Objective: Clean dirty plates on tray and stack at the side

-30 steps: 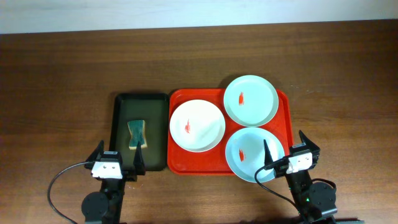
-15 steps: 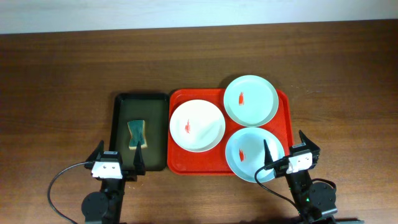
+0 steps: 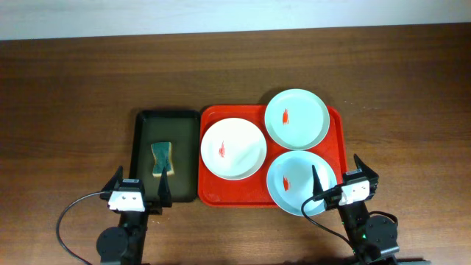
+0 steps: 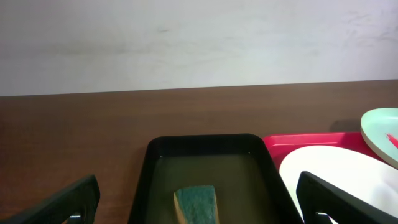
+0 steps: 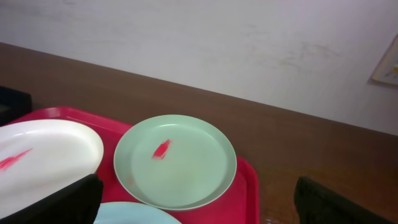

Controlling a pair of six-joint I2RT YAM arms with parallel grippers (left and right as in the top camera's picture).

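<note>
On the red tray (image 3: 337, 129) lie three plates, each with a red smear: a white plate (image 3: 233, 148), a mint plate (image 3: 296, 118) at the back and a mint plate (image 3: 291, 179) at the front right. The right wrist view shows the back mint plate (image 5: 175, 162), the white plate (image 5: 43, 155) and the tray (image 5: 245, 186). My left gripper (image 3: 139, 190) stands open at the near end of the dark tray, holding nothing. My right gripper (image 3: 340, 182) stands open over the front mint plate's right edge, also holding nothing.
A narrow dark tray (image 3: 144, 125) left of the red tray holds a teal-and-tan sponge (image 3: 161, 159), seen in the left wrist view as the sponge (image 4: 196, 203) in the dark tray (image 4: 144, 180). Brown table (image 3: 73, 88) surrounds both trays; a pale wall lies beyond.
</note>
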